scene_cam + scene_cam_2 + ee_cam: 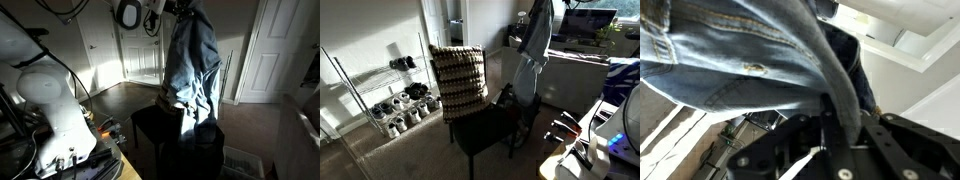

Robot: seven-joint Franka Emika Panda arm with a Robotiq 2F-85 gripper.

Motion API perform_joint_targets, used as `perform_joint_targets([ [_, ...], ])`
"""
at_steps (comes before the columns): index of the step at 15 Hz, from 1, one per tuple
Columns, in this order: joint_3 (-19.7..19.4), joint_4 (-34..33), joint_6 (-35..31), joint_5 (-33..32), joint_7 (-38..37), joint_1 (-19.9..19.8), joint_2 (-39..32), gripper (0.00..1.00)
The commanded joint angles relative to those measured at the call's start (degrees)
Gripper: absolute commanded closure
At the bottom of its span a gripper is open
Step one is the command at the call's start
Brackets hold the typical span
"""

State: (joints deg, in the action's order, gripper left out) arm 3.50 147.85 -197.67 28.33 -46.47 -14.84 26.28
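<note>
A blue denim garment (192,62) (532,50) hangs full length from my gripper (181,8), held high in the room. In the wrist view the gripper (838,128) is shut on a fold of the denim (740,50), which runs down between the two black fingers (790,135). The garment's lower end hangs beside a dark chair (160,125) (485,128). The chair has a checked, patterned backrest (457,80). In an exterior view the garment drapes down beside that backrest.
A wire shoe rack (392,98) with several pairs of shoes stands against the wall. White doors (268,55) close the far side of the room. The robot's white base and cables (50,110) are near the camera. A bed or desk with clutter (582,62) lies behind the chair.
</note>
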Motion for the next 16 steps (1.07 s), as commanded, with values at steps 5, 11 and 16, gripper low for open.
perform_joint_targets([
  [5,-6.9,6.5,2.1,-0.6,8.1,5.4,7.1,0.98],
  [11,-2.9,6.7,4.7,-0.6,8.8,2.6,5.5,0.98],
  [16,1.6,0.7,2.3,0.2,7.6,-0.2,0.2,0.98],
])
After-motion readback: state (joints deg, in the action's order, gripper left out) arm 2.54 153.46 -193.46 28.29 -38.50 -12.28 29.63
